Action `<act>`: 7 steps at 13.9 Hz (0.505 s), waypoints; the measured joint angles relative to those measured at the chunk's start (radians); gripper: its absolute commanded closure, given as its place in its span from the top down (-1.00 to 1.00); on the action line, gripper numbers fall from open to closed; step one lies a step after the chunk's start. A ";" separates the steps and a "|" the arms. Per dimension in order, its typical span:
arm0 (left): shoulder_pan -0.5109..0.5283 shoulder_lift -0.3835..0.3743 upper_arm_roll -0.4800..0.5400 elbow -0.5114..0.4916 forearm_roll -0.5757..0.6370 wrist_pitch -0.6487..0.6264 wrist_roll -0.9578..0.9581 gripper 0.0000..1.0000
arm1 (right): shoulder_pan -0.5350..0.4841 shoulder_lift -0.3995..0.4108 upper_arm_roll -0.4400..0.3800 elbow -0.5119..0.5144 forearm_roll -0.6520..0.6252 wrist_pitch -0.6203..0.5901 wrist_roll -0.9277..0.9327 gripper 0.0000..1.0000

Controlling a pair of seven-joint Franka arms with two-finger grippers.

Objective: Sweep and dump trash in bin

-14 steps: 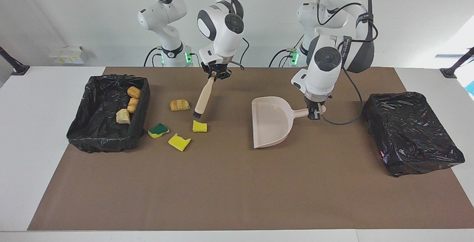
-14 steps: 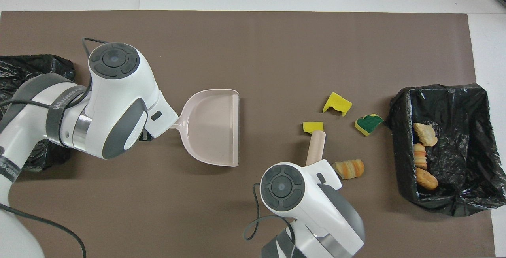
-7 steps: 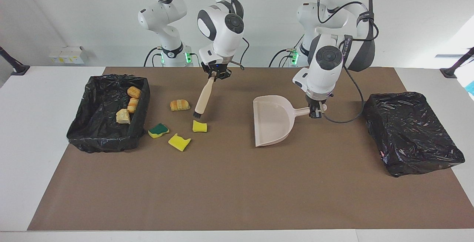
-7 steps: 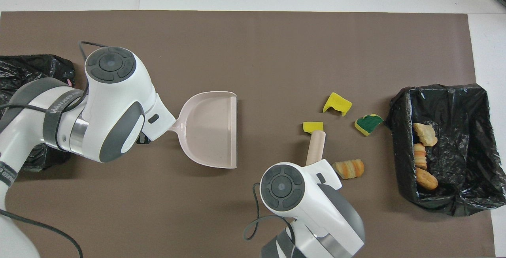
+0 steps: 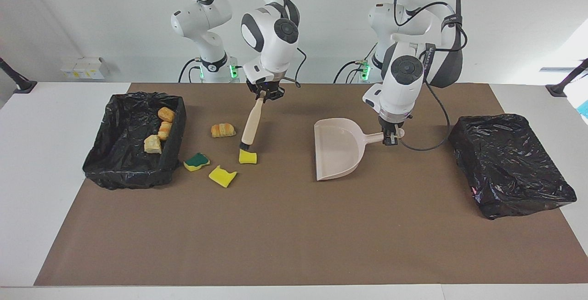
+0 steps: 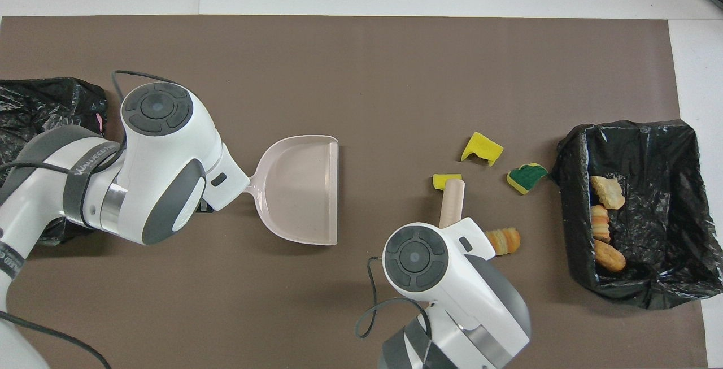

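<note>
My right gripper is shut on the handle of the beige hand brush. The brush slants down, and its dark bristles hover over the robot-side edge of a yellow sponge piece. Another yellow piece, a green-topped piece and a golden pastry lie on the mat beside it. My left gripper is shut on the handle of the beige dustpan. The dustpan is held with its handle end raised and its mouth toward the trash. In the overhead view the brush and dustpan show, and the arms hide both grippers.
An open black-bagged bin stands at the right arm's end and holds three bread pieces. A second black-bagged bin stands at the left arm's end. A brown mat covers the table.
The right gripper moved the brush slightly toward the yellow sponge piece. The left gripper drew the dustpan slightly nearer to the robots.
</note>
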 measured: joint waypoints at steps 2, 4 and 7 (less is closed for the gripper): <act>0.000 -0.002 0.000 -0.002 0.000 0.001 0.000 -1.00 | -0.010 0.003 0.000 0.000 -0.009 0.028 -0.017 -1.00; 0.000 -0.002 0.000 -0.003 0.000 0.001 0.000 -1.00 | -0.015 0.013 0.000 0.000 -0.011 0.063 -0.024 -1.00; 0.000 -0.002 0.000 -0.004 0.000 0.001 0.000 -1.00 | -0.015 0.054 0.000 0.005 -0.027 0.117 -0.026 -1.00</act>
